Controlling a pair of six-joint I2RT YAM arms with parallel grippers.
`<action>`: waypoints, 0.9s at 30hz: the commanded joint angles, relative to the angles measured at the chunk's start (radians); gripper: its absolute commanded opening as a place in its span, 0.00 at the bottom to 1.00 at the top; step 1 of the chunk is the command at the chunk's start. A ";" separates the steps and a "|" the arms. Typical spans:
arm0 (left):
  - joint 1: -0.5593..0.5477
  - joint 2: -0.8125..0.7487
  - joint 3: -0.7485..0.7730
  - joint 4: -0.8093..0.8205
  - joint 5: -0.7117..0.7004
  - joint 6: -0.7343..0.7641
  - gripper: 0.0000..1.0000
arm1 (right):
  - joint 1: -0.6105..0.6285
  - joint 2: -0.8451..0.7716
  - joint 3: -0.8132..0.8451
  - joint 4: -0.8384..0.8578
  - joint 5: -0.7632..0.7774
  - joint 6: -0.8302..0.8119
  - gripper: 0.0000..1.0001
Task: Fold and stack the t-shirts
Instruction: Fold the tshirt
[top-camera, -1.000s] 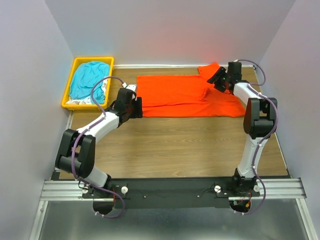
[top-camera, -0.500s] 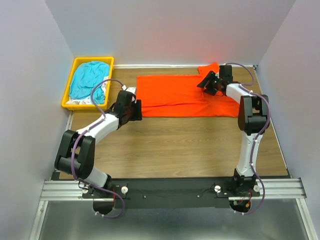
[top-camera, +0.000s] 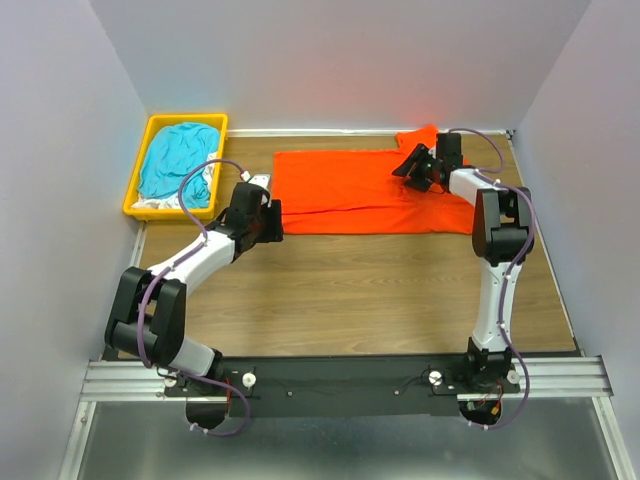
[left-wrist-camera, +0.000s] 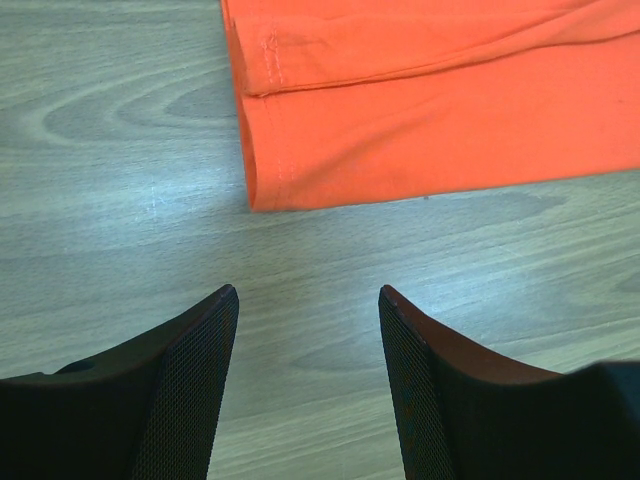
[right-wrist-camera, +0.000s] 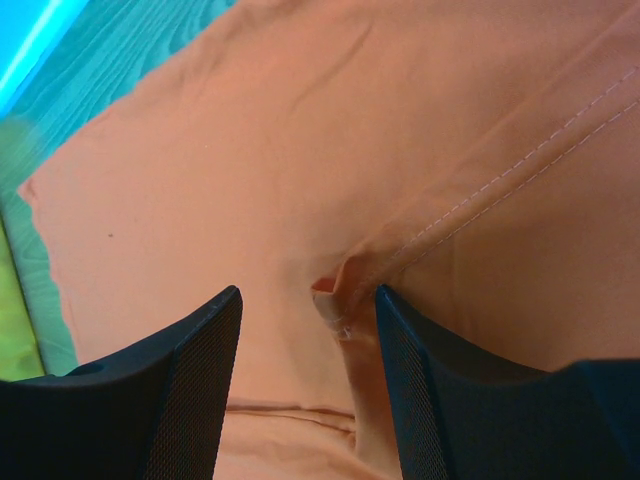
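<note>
The bright orange-red t-shirt (top-camera: 350, 192) lies part folded across the far half of the table. My left gripper (top-camera: 272, 215) is open and empty just off the shirt's near left corner (left-wrist-camera: 262, 190); bare wood shows between its fingers. My right gripper (top-camera: 408, 168) is open and low over the shirt's right part, with a folded sleeve edge (right-wrist-camera: 345, 295) against its right finger. A teal-blue t-shirt (top-camera: 177, 160) and some white fabric (top-camera: 165, 203) lie in the bin.
A yellow plastic bin (top-camera: 141, 142) stands at the far left corner. Grey walls close in the table on the left, back and right. The wooden table (top-camera: 360, 290) stretches bare in front of the shirt.
My right gripper has moved left, from the shirt's right edge to over its sleeve area. My left gripper has barely shifted.
</note>
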 joint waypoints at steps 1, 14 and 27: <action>-0.002 -0.022 -0.002 0.000 -0.011 -0.018 0.66 | 0.004 -0.027 -0.050 -0.011 0.004 -0.046 0.63; -0.002 0.215 0.176 0.043 0.086 -0.037 0.37 | 0.094 -0.211 -0.101 -0.002 -0.102 -0.157 0.63; -0.001 0.362 0.207 0.017 0.061 -0.035 0.18 | 0.320 -0.057 -0.063 0.104 -0.272 -0.110 0.24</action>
